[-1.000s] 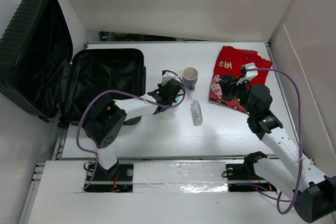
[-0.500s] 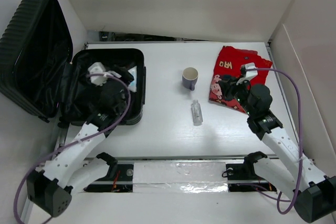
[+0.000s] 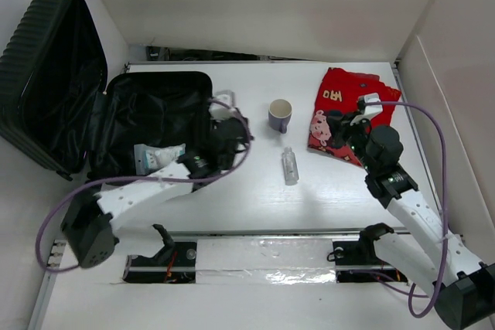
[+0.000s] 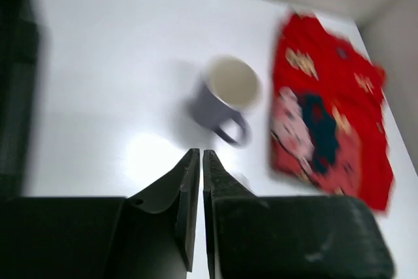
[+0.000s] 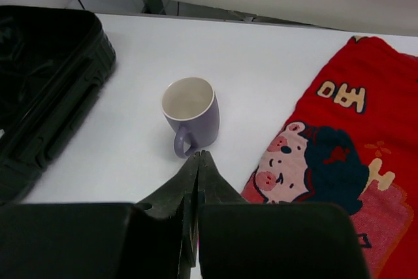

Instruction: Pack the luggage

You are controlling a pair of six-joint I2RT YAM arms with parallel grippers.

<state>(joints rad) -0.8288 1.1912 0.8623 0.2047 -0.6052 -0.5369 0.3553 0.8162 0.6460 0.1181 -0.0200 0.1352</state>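
The luggage is a black ribbed suitcase lying open at the left: its base shell (image 3: pixel 158 110) is flat on the table and its lid (image 3: pixel 50 75) leans on the left wall. A white and teal tube-like pack (image 3: pixel 158 156) lies in the base. My left gripper (image 3: pixel 241 130) is shut and empty just right of the suitcase rim, pointing at a purple mug (image 3: pixel 280 115). In the left wrist view its jaws (image 4: pixel 201 155) stand short of the mug (image 4: pixel 225 93). My right gripper (image 3: pixel 334 125) is shut and empty over the left edge of a red printed cloth (image 3: pixel 348 110).
A small clear bottle (image 3: pixel 289 165) lies on the table in front of the mug. In the right wrist view the mug (image 5: pixel 191 112) is just ahead of the gripper (image 5: pixel 198 155), the red cloth (image 5: pixel 339 155) to its right and the suitcase (image 5: pixel 46 89) to its left.
My left arm swung from beside the mug over the suitcase, then back right to the suitcase rim. The white and teal pack now lies in the base. The right arm has not moved.
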